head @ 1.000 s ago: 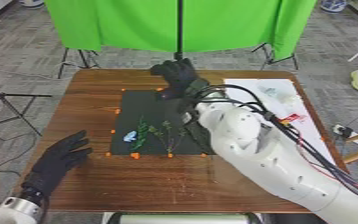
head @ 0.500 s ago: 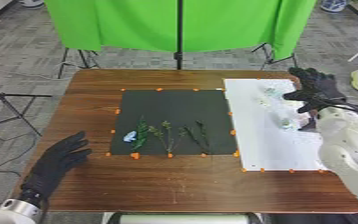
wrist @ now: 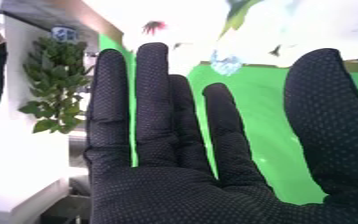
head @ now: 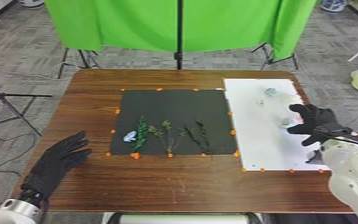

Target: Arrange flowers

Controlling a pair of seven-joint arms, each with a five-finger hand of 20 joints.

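Right hand (head: 316, 120) moved nearer robot, fingers spread | hides white board's (head: 266, 145) edge | seemingly pale flower (head: 270, 92) beyond

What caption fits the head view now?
Right hand over the white sheet, sprigs on the black mat.

Stems (head: 141, 134) lie on the mat's (head: 177, 107) near part, left of the sheet (head: 266, 147).

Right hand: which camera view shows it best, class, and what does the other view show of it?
The right wrist view: the right hand is close up, its straight fingers and thumb distinct. The head view shows it smaller, by the white sheet's right edge.
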